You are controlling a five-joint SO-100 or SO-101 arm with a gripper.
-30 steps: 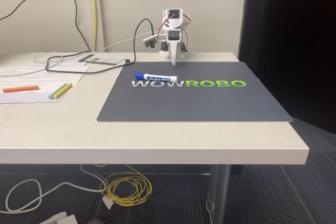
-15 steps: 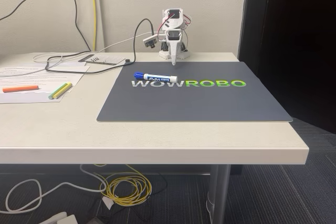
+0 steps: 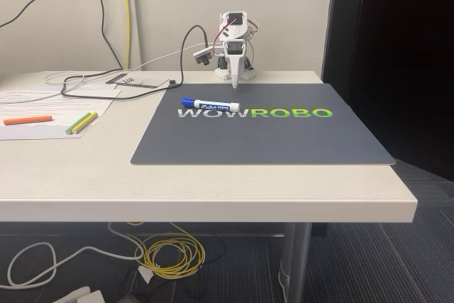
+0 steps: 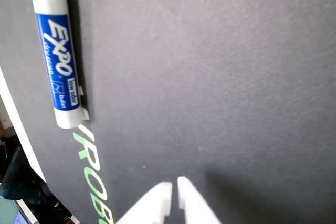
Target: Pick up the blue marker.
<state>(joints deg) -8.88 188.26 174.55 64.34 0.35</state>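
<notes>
From my fixed cam I've got the blue marker [image 3: 210,105] lying flat on the dark grey mat [image 3: 269,140], along the top of the white "WOW" lettering, dark blue cap to the left, white barrel end to the right. In the wrist cam the blue marker [image 4: 58,59] sits top left, Expo label readable, its white end just above the green "ROBO" letters.

The arm [image 3: 235,40] is folded up at the back of the table [image 3: 213,189], w/ the gripper [image 3: 235,84] angled down at the mat's far edge, behind and a bit right of the marker, not touching it. In the wrist cam the gripper [image 4: 173,190] comes in from the bottom edge; the two white fingertips [image 4: 159,196] are pressed nearly together w/ only a thin slit between, nothing pinched.

Left side of the table in the fixed cam: an orange stick [image 3: 27,120] and a yellow and green pair of sticks [image 3: 81,123] on sheets of paper [image 3: 42,104], well apart from the mat. Black cables [image 3: 106,83] run across the back left.
</notes>
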